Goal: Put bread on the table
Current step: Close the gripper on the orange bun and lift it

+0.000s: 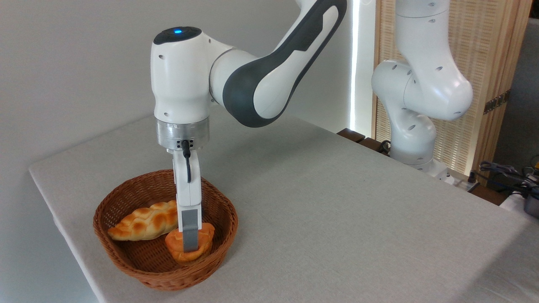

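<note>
- Grey cloth covers the table (337, 210), plain wall behind.
- Gripper (190, 244) is down inside the basket (126, 269).
- Its near finger (189, 231) lies across the bun (202, 246); whether the pair has clamped, I cannot tell.
- Braided loaf (145, 221) sits just beside.
- Grasp step, I'd say; next calls for closing the fingers on the bun.
</note>
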You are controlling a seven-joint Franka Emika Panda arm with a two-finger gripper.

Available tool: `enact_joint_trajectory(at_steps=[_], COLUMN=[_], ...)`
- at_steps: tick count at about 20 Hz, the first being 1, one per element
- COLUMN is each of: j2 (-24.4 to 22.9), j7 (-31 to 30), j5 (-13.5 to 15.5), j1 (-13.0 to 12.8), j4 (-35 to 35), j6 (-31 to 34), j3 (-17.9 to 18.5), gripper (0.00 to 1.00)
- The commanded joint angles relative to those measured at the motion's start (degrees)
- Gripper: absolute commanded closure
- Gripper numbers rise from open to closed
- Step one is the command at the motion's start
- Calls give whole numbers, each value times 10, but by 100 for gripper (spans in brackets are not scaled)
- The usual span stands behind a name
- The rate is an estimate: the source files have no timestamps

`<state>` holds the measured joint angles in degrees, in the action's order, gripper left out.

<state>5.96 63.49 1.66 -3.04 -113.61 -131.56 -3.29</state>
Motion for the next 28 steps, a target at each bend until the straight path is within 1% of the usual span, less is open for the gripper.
enact_joint_trajectory(at_steps=[1, 2, 3, 5, 7, 9, 28], j2=[-1, -1, -1, -1, -1, -1, -9], j7=[8, 8, 8, 9, 9, 8, 0], j5=[-10, -10, -11, -15, -27, -33, -25], j1=[1, 1, 1, 1, 1, 1, 1], j4=[-7, -7, -7, -7, -7, -7, -2], j6=[-9, -9, -9, -9, -8, -7, 9], j3=[2, 2, 2, 2, 2, 2, 0], gripper=[63, 70, 82, 91, 95, 100, 100])
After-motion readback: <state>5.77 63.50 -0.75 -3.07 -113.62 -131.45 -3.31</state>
